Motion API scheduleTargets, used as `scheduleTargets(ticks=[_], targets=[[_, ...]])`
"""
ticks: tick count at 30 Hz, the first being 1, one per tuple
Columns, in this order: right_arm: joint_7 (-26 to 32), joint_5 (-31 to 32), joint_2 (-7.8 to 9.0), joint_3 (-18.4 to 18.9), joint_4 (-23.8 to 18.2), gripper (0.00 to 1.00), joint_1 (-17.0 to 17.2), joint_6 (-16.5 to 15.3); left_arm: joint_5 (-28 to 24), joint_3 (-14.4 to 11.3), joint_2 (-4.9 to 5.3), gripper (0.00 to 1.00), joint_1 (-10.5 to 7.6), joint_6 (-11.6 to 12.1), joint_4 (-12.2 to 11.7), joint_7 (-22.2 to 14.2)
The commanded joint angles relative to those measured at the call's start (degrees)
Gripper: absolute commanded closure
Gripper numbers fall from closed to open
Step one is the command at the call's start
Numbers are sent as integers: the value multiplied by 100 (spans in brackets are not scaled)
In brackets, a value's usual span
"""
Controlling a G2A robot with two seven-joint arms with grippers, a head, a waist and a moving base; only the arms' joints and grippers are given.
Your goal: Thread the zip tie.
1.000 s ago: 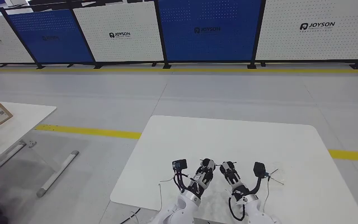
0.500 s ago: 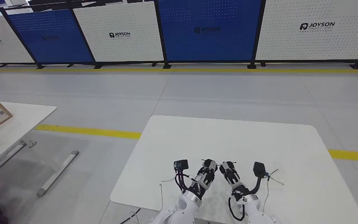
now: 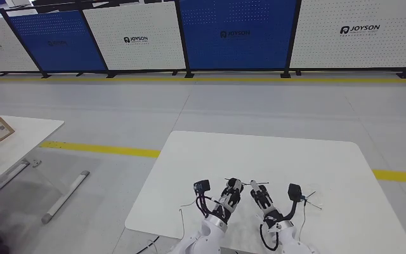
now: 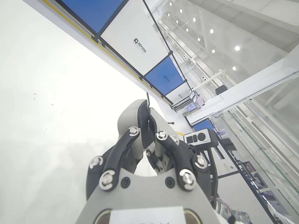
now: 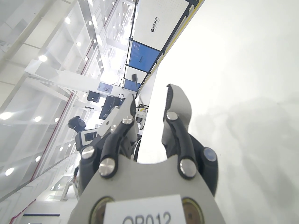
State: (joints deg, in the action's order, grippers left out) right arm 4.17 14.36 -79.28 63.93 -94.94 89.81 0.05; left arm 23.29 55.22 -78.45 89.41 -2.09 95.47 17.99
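My left tool (image 4: pixel 147 108) is pinched shut on the zip tie (image 4: pixel 147 97), whose thin black strip stands out past the fingertips. My right tool (image 5: pixel 151 92) has its jaws well parted and nothing between them. The tie's head end shows just beyond its tips, and I cannot tell whether the strip touches the nearer finger. From above, both tools sit side by side, close together, over the near part of the white bench (image 3: pixel 266 152), tips pointing away from me. Past the bench lies grey floor (image 3: pixel 254 105) with a yellow line (image 3: pixel 95 149), then a row of blue and white panels (image 3: pixel 238 35).
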Motion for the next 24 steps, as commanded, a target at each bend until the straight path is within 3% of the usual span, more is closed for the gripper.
scheduleTargets(ticks=[1,6,17,24], targets=[[-22,11,11,37,-58,0,60,-89,-193,12,-21,100,-4,-52,55,80],[-26,151,55,177,-204,0,248,-226,-849,41,-66,100,-2,-49,281,-27],[-26,151,55,177,-204,0,248,-226,-872,40,-66,100,13,-48,337,-87],[59,1023,106,145,-148,0,177,-180,-1266,139,-94,100,37,-16,416,57]])
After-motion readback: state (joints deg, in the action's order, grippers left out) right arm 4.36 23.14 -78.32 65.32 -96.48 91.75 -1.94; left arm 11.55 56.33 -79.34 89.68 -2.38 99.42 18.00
